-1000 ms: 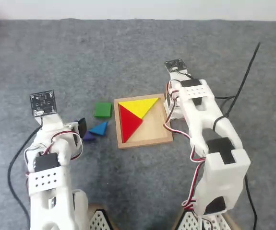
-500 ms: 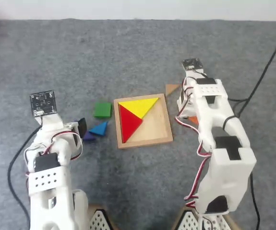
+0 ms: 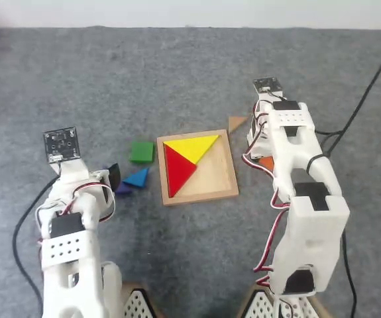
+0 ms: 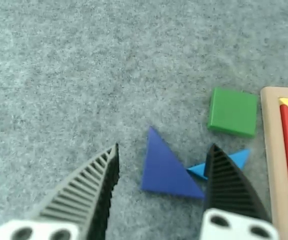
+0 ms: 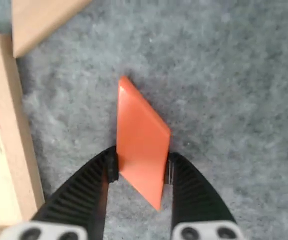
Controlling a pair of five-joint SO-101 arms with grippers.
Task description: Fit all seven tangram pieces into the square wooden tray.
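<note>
Right wrist view: my right end effector (image 5: 141,166) is clamped on the smooth orange parallelogram piece (image 5: 141,130), just beside the square wooden tray (image 5: 18,150).

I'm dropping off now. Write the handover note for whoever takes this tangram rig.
Left claw: open, over the dark blue triangle, left of the tray.
Right claw: shut on the orange parallelogram, right of the tray.
Done: yellow triangle and red triangle in the tray.
Left: those two, plus light blue triangle, green square, tan triangle.
</note>
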